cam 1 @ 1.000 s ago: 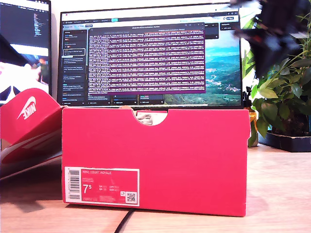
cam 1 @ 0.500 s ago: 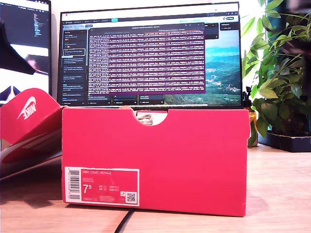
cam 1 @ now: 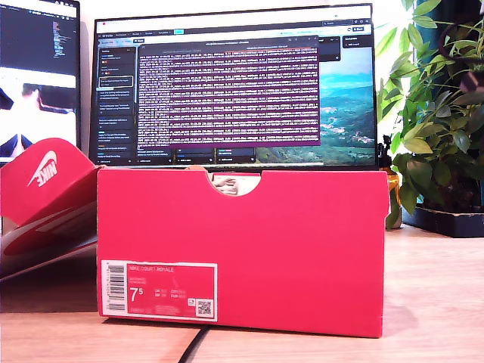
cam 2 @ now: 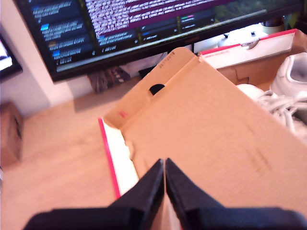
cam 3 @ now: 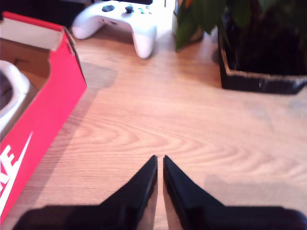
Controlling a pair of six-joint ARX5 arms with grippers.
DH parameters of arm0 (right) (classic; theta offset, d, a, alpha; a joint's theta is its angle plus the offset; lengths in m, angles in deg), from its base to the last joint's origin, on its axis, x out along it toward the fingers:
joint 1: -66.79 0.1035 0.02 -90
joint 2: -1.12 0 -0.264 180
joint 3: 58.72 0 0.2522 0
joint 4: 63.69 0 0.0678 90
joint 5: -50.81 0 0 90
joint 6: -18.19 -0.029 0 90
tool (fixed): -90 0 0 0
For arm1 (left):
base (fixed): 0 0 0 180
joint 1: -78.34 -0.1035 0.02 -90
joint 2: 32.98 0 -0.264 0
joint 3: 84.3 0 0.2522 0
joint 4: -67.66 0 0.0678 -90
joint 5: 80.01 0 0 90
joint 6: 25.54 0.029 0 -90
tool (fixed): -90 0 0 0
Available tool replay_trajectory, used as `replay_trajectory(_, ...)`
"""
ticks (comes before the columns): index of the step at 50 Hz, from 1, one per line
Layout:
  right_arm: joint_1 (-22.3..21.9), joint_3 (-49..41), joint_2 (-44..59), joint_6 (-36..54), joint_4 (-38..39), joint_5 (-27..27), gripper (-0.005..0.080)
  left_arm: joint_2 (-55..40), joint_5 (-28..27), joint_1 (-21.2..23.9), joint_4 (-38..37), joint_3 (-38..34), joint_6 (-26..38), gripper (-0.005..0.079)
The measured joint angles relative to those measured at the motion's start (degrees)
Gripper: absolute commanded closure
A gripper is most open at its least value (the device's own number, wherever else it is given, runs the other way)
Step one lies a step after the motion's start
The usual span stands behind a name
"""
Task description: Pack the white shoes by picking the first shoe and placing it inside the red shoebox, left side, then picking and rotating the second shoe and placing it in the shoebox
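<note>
Item: arm blur at exterior view's 1 o'clock, gone since a second ago; my first gripper [cam 2: 164, 179] and my second gripper [cam 3: 159, 175] both pinched closed, empty. White shoes [cam 2: 288, 81] inside red shoebox [cam 1: 242, 249]; packing judged complete

White shoes [cam 2: 288, 81] lie inside the open red shoebox [cam 1: 242, 249], lid [cam 1: 41, 178] flipped back.

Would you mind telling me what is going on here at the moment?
Nothing is being handled right now. White shoes lie inside the red shoebox on the desk, its lid open. My first tool is shut and empty above the lid; my second tool is shut and empty above bare desk beside the box.
</note>
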Motion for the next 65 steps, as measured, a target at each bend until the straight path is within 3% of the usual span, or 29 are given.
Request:
replay_trajectory(20,0.0,-5.7,-1.4,-1.0,7.6,0.0,0.0765,10.0,5.1,0.0,3.4,-9.3,-5.6,0.0756)
replay_trajectory(30,0.0,-11.5,-6.1,-1.6,10.8,0.1,0.0765,16.1,7.5,0.0,3.8,-14.1,-7.3,0.0756)
replay_trajectory(35,0.0,-13.5,-10.1,-1.2,13.7,2.7,0.0765,18.8,8.1,0.0,4.1,-15.8,-7.3,0.0756)
replay_trajectory(54,1.0,-18.2,-22.9,-2.5,12.3,-0.4,0.0765,27.2,8.2,0.0,4.3,-22.6,-8.3,0.0756)
replay_trajectory(65,1.4,-23.2,-29.4,-2.7,11.6,-0.5,0.0765,33.7,8.2,0.0,0.3,-24.2,-8.6,0.0756)
